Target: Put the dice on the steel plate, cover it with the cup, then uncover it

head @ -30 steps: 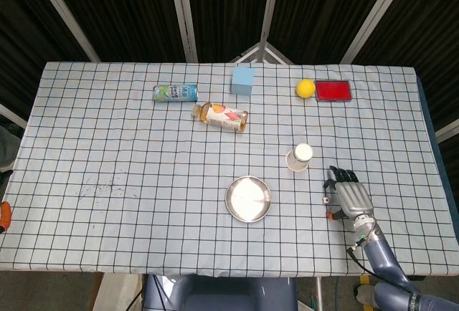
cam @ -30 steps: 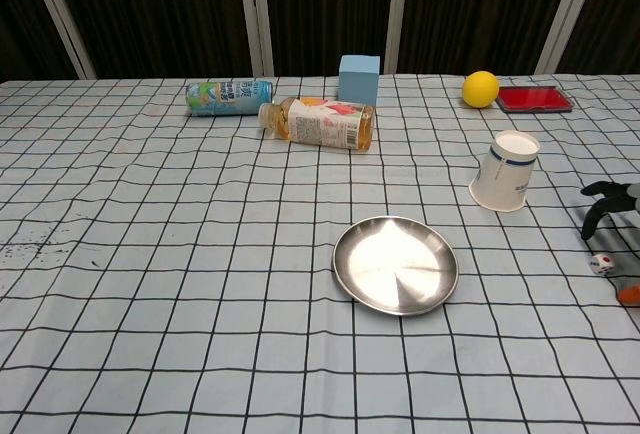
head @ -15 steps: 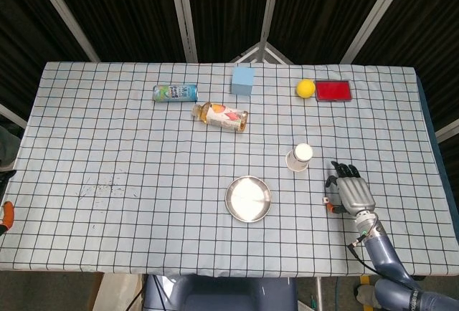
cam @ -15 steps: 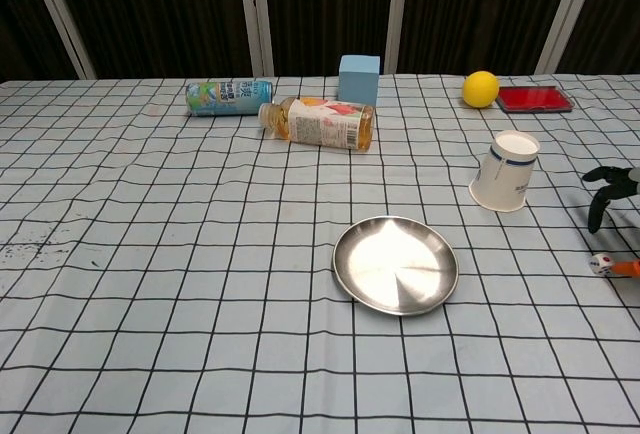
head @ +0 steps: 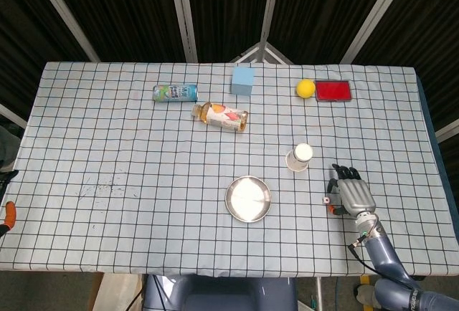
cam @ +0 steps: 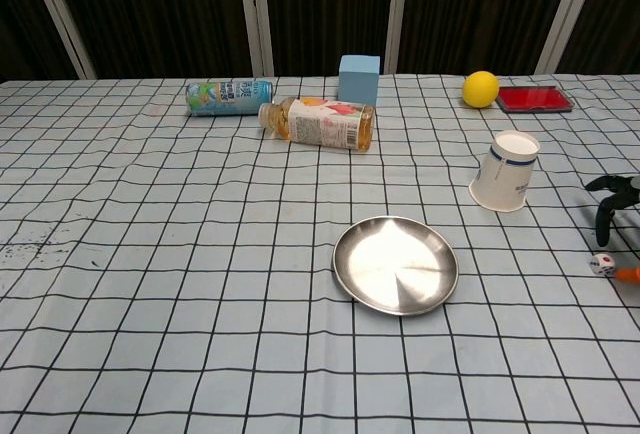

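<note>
1. Our right hand [head: 350, 195] hovers with fingers apart, holding nothing, just beside the dice [cam: 602, 264], right of the steel plate [cam: 395, 264].
2. We judge nothing is done: dice ungrasped, plate bare.
3. Beyond the plate the cup [cam: 505, 171] stands inverted; farther, a bottle [cam: 318, 122]. Nothing blocks us.

white dice [cam: 602, 264] on cloth, steel plate [cam: 395, 264], inverted cup [cam: 505, 185]

one bottle, one can, one cup [head: 299, 158], one plate [head: 248, 198]
</note>
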Controlling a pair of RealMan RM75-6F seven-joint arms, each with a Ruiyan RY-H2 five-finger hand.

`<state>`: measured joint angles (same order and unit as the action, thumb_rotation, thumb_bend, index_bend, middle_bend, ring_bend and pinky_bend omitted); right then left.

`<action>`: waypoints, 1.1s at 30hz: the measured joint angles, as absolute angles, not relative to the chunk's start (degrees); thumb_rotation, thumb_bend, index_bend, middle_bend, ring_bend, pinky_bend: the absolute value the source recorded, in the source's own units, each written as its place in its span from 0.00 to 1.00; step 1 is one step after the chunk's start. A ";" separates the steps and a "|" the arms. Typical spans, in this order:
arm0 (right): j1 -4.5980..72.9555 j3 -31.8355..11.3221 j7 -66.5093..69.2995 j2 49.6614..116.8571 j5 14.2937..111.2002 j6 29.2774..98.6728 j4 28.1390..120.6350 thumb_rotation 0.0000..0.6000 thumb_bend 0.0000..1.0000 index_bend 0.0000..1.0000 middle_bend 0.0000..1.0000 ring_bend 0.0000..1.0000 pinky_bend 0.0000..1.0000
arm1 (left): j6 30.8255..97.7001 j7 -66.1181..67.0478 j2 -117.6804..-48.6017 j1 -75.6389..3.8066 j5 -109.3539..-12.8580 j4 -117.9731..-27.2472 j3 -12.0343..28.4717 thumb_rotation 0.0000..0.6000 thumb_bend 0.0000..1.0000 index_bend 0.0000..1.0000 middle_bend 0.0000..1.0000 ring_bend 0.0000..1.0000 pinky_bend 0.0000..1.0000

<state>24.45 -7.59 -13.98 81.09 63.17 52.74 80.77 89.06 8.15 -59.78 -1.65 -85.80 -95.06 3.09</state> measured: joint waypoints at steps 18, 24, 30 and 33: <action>25.03 -6.97 -13.59 81.93 63.21 53.11 80.18 1.00 0.32 0.56 0.11 0.08 0.00 | 88.50 9.07 -60.28 -2.04 -85.50 -94.88 3.07 1.00 0.84 0.14 0.00 0.00 0.00; 25.22 -7.24 -13.55 82.52 62.88 53.52 79.60 1.00 0.34 0.58 0.11 0.08 0.00 | 88.61 9.08 -60.31 -2.05 -85.52 -94.90 3.08 1.00 0.84 0.15 0.00 0.00 0.00; 25.31 -7.03 -13.86 82.52 62.74 53.77 79.77 1.00 0.35 0.59 0.11 0.08 0.00 | 88.40 9.07 -60.35 -2.17 -85.43 -94.81 3.07 1.00 0.84 0.15 0.00 0.00 0.00; 25.29 -7.00 -13.79 82.41 62.84 54.05 80.02 1.00 0.36 0.59 0.11 0.08 0.00 | 88.49 9.10 -60.39 -2.16 -85.46 -94.80 3.08 1.00 0.84 0.15 0.00 0.00 0.00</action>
